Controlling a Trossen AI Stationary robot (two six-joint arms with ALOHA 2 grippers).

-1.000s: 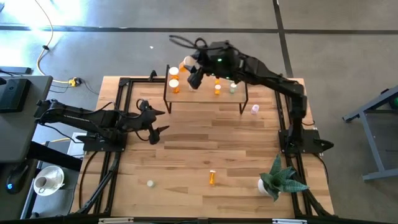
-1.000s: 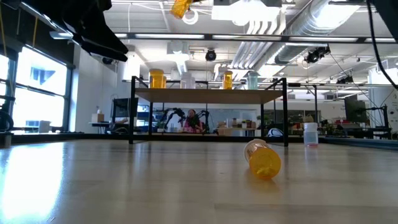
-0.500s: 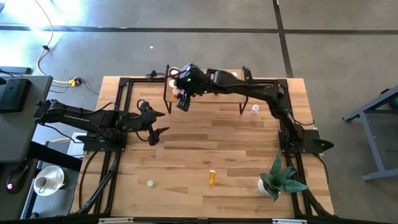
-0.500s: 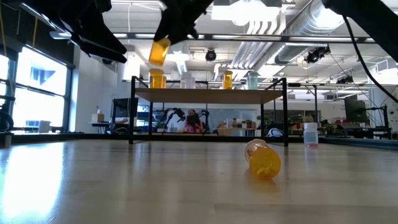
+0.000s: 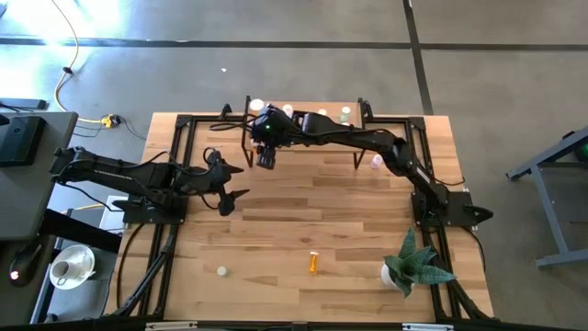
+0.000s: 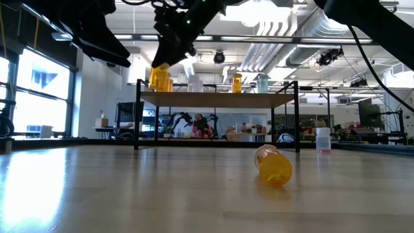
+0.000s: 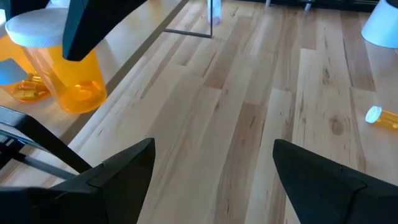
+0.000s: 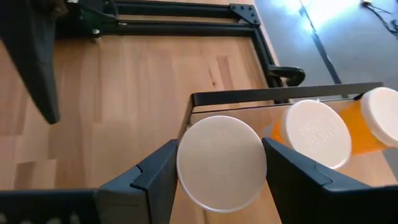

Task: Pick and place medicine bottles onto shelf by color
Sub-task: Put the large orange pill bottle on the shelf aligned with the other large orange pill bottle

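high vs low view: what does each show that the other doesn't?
Only the high view: the green spiky plant in a white pot and a small pale vial near the front edge.

Only the low view: the room behind, and the shelf's thin black legs side-on.

Both: the right gripper holding an orange white-capped bottle at the light-wood shelf, and an orange bottle lying on the tabletop.
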